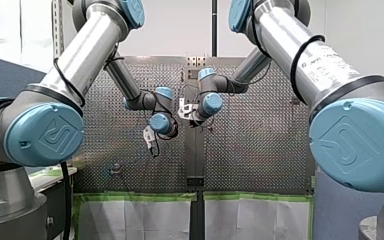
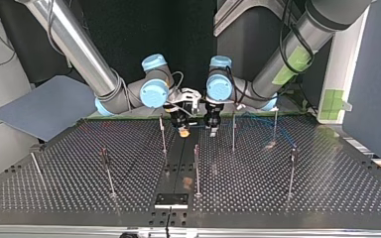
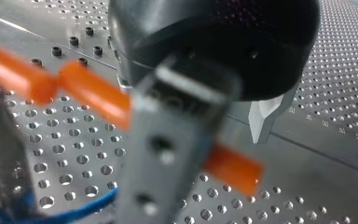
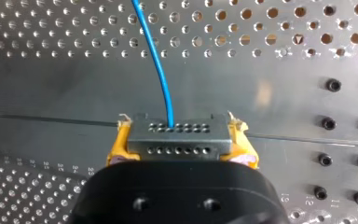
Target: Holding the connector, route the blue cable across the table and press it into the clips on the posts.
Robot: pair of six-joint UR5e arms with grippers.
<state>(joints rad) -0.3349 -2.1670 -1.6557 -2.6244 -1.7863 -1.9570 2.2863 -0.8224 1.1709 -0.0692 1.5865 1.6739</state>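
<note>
Blue cable (image 4: pixel 161 70) cut off at edge, clips on posts (image 2: pixel 233 131) too small to tell.

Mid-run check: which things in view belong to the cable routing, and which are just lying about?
Job: connector, held in my right gripper; blue cable; upright posts.
Lying about: blue-grey sheet at the top view's left; green-taped paper sheets in the front view.

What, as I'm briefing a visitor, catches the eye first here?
In the right wrist view, my right tool clamps a grey connector between yellow pads, its blue cable running off over the table. In the top view, my left tool hangs beside it at the table's far middle, among upright posts.
</note>
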